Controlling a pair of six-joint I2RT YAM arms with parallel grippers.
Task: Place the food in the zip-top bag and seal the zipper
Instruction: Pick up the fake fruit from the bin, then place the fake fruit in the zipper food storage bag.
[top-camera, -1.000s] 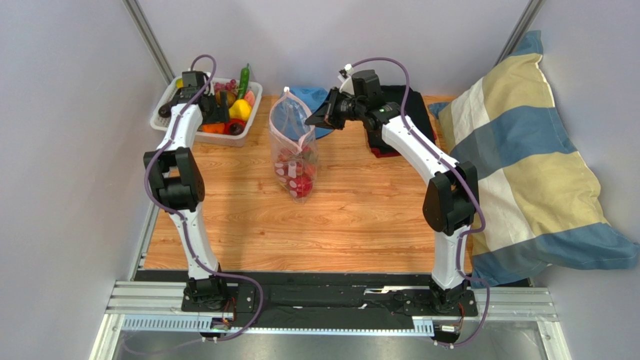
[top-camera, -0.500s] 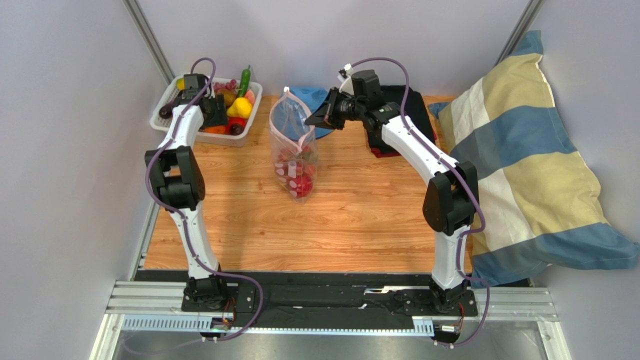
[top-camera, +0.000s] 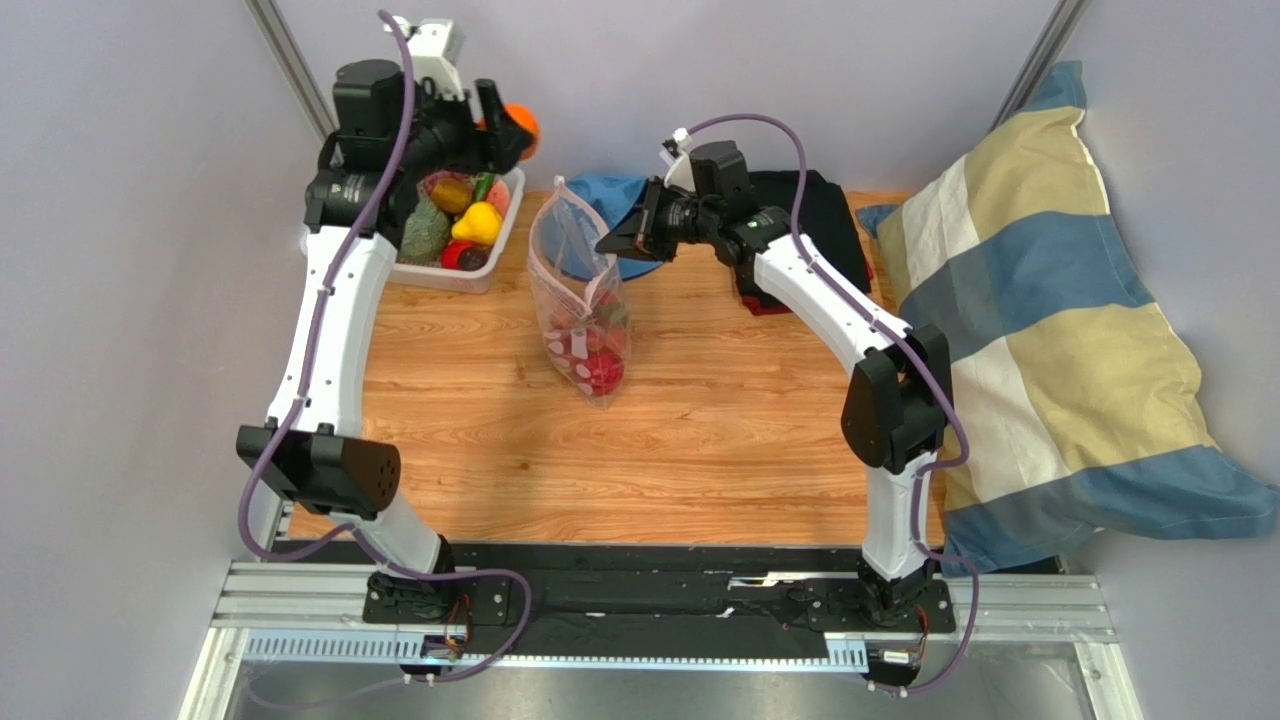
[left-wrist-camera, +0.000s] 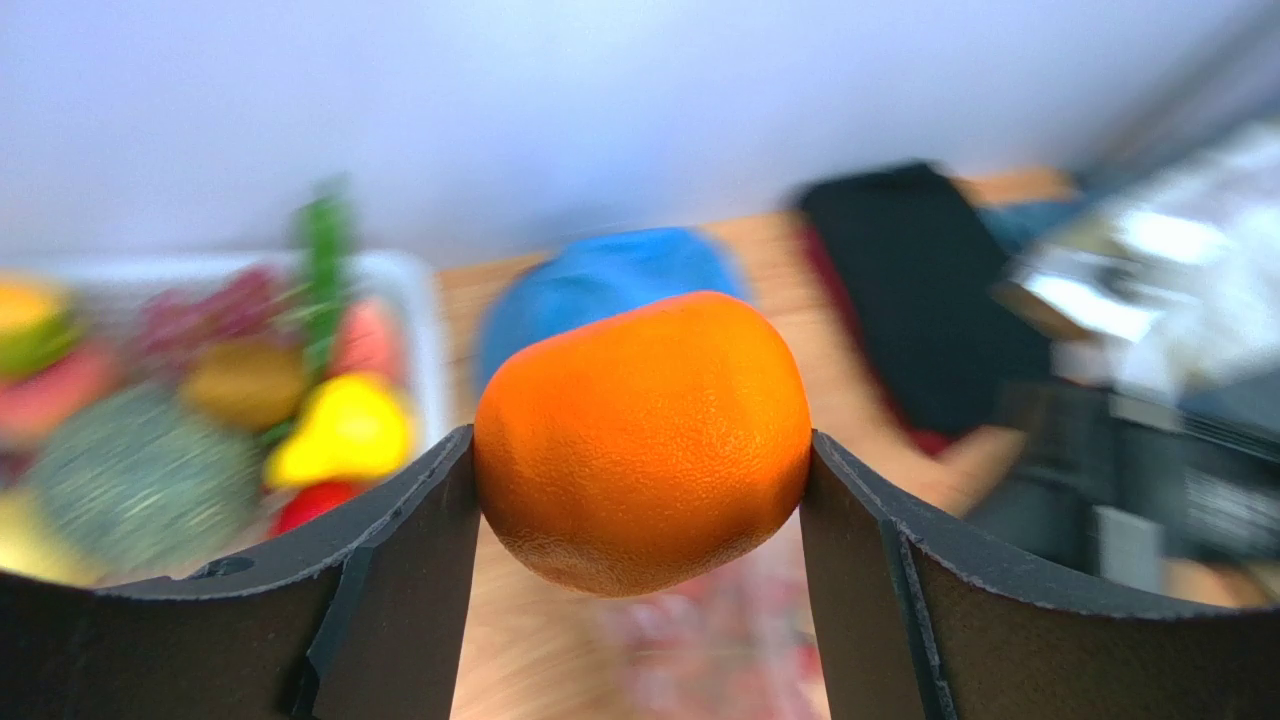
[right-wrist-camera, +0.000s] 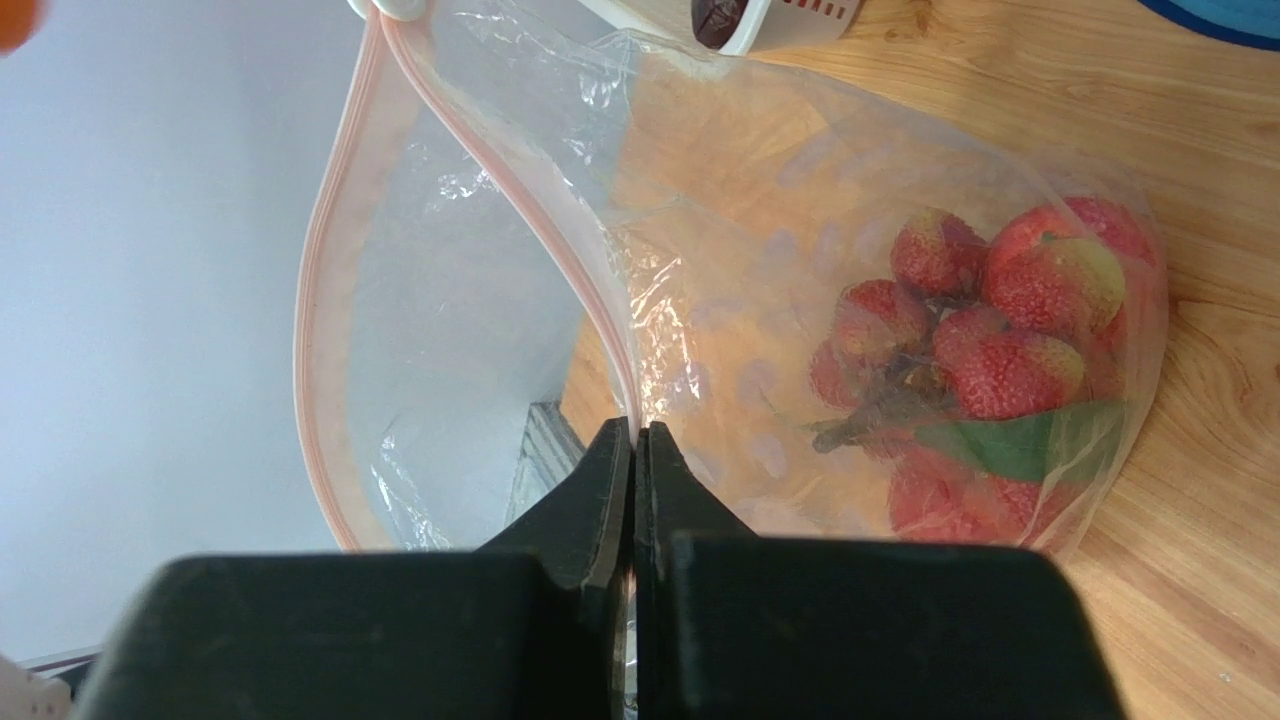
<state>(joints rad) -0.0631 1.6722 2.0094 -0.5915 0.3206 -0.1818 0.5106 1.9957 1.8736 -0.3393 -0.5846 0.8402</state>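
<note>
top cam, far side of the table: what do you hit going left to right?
white basket → zip-top bag → black folded item → striped pillow

Clear zip-top bag (right-wrist-camera: 751, 270) upright, pink zipper (right-wrist-camera: 496, 165) gaping open, red lychees (right-wrist-camera: 992, 345) at its bottom; orange (left-wrist-camera: 643, 443) in air left of bag, other food (top-camera: 458, 225) piled further left.

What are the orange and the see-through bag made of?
The orange looks like plastic or rubber. Its skin is dimpled with a soft shine, though it could be real. The bag looks like thin clear plastic film. It crinkles, catches glare, and the red fruit shows through it.
</note>
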